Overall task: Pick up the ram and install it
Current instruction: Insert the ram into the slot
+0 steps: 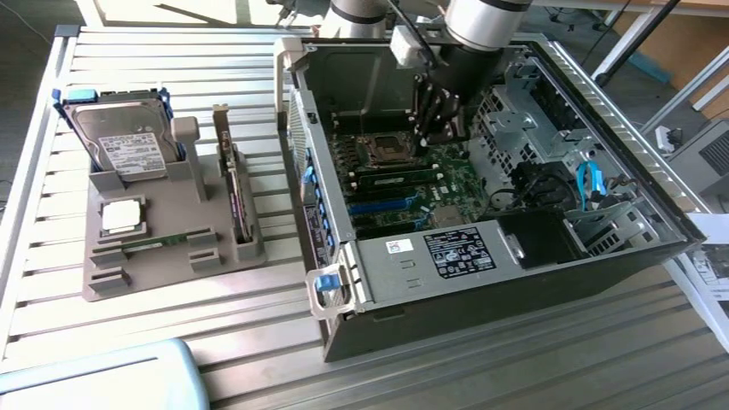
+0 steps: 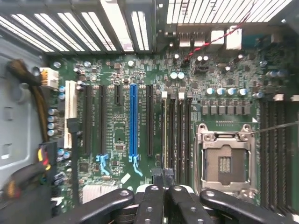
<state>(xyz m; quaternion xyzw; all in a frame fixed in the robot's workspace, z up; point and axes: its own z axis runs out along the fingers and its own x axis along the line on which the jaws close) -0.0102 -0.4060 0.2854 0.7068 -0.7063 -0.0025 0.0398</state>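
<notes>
Here, an open grey metal computer case (image 1: pixel 341 282) is being shown lying on a slatted metal desk (image 1: pixel 171 51), with a silver-and-black robot arm (image 1: pixel 484 26) dipping into it. The ram (image 1: pixel 393 178), a thin, long green circuit-board stick with black chips, is being held upright by a memory slot on the green motherboard (image 2: pixel 117 70). It is the slot farthest from the square silver processor socket (image 1: pixel 378 150). The dark claw (image 1: pixel 441 135) is being held clenched, its fingers (image 2: pixel 152 200) drawn almost together, over one end of that stick. Whether the tips are touching its top edge cannot be told. As far as can be judged, nothing is being carried between them.

Trouble is being risked if force is being applied at one end alone. The stick could be seated crooked, with the far end left high and its latch unclosed. A slight sideways offset could send the tips off the narrow edge, onto the neighbouring empty slots or the socket's exposed pins.
</notes>
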